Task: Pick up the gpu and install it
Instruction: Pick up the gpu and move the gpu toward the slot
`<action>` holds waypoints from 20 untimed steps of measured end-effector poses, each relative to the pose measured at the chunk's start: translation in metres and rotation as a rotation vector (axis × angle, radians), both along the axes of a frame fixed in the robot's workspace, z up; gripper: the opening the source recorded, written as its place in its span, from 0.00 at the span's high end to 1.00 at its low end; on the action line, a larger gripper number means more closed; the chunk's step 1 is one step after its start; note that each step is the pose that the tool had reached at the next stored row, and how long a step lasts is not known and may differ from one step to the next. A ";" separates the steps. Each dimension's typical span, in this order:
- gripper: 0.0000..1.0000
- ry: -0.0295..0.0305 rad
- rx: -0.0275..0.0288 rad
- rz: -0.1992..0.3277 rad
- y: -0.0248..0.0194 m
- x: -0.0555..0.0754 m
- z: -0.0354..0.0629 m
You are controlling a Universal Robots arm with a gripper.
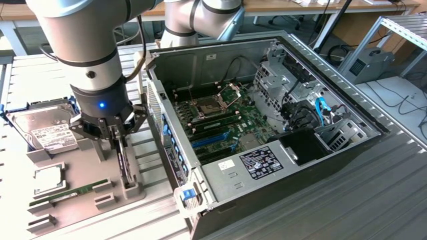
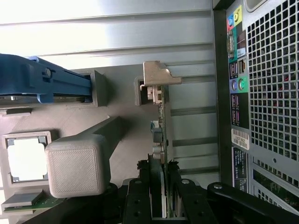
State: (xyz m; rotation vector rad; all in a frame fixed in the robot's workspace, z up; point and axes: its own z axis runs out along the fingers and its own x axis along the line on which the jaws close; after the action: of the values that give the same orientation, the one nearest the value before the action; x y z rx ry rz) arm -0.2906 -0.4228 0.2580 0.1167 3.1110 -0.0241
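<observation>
arm [image 1: 90, 65]: vertical over grey holder [image 1: 77, 170], exterior view's left of pc case [image 1: 280, 200]; fingers [image 2: 142, 200] clamped on upright gpu [image 2: 161, 126].

The exterior view is lit evenly and softly from above, with the inside of the computer case [image 1: 193, 65] left in shade, while in the wrist view the ribbed counter [image 2: 117, 28] is washed out by strong glare and the gpu [image 2: 161, 116] is shown darker against it.

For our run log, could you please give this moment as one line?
gripper: shut on thin green GPU card with silver bracket | card: upright in grey plastic holder
</observation>
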 end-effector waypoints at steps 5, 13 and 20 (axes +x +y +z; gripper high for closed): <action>0.73 0.0000 0.0000 0.000 0.0000 0.000 0.0009; 0.73 0.0000 0.0000 0.000 0.0000 0.000 0.0027; 0.73 0.0000 0.0000 0.000 0.0000 0.000 0.0049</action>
State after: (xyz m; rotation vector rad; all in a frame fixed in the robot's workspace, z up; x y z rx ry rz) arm -0.2906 -0.4228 0.2630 0.1167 3.1109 -0.0241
